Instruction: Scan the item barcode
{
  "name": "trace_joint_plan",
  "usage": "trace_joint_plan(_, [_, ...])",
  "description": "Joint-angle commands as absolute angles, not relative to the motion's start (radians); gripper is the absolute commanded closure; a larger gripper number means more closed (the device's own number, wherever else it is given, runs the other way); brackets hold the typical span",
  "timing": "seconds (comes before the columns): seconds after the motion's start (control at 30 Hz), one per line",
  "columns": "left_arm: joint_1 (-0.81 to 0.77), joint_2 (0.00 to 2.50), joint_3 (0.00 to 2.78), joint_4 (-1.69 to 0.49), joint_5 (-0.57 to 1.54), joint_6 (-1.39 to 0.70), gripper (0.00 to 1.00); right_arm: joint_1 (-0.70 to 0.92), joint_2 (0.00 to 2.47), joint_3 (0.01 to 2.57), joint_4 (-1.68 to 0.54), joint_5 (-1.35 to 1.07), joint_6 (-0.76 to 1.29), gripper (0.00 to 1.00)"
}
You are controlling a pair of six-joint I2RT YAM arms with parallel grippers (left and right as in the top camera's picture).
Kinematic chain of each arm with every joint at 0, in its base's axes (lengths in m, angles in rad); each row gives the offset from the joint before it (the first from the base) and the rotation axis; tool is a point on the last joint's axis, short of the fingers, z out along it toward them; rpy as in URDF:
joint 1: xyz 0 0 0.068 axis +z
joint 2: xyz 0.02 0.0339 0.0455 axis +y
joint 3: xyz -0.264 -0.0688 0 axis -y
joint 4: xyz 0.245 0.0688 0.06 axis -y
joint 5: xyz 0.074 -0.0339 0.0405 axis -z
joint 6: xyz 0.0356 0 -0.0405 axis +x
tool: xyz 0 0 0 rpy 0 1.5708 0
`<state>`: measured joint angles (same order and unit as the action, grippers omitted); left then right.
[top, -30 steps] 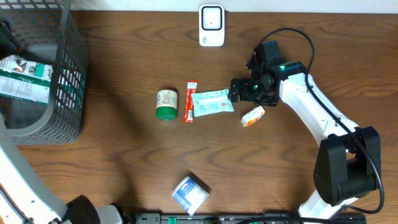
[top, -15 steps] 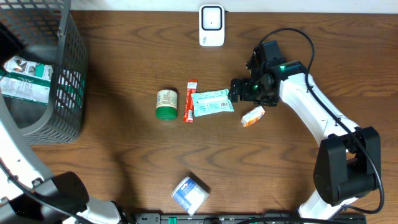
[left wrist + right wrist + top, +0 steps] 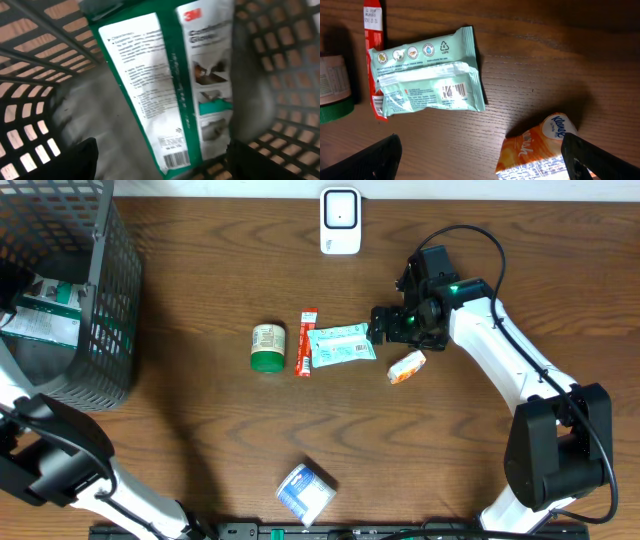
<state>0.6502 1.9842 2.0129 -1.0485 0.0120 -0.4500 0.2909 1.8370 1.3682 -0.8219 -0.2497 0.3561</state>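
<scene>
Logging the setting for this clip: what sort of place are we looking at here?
Probably a mock shop checkout set up on a wooden table. A white scanner stands at the far edge, a black mesh basket holds a green package, and a mint-green packet with a barcode lies mid-table.

The left gripper (image 3: 170,167) is spreading wider above the green-and-white packet (image 3: 165,85) in the basket (image 3: 110,300), and the left arm (image 3: 55,465) is moving downward.
</scene>
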Motion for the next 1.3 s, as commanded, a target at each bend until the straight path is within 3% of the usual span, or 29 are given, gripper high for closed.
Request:
trace_joint_plan(0.0, [0.651, 2.013, 1.999, -1.054, -0.006, -0.48, 0.16, 0.292, 1.825, 1.378, -0.822, -0.243, 0.366, 0.01])
trace_joint_plan(0.47, [0.651, 2.086, 1.919, -1.042, -0.1, -0.48, 0.14, 0.292, 1.825, 1.378, -0.822, -0.243, 0.366, 0.01])
trace_joint_plan(0.93, [0.651, 2.086, 1.718, -0.795, -0.083, -0.457, 0.14, 0.292, 1.825, 1.378, -0.822, -0.243, 0.366, 0.01])
trace_joint_plan(1.13, [0.651, 2.086, 1.615, -0.622, 0.132, -0.383, 0.15, 0.292, 1.825, 1.378, -0.822, -0.243, 0.366, 0.01])
trace_joint_plan(1.27, [0.651, 2.082, 1.612, -0.573, 0.289, -0.318, 0.28, 0.292, 1.825, 1.378, -0.822, -0.243, 0.366, 0.01])
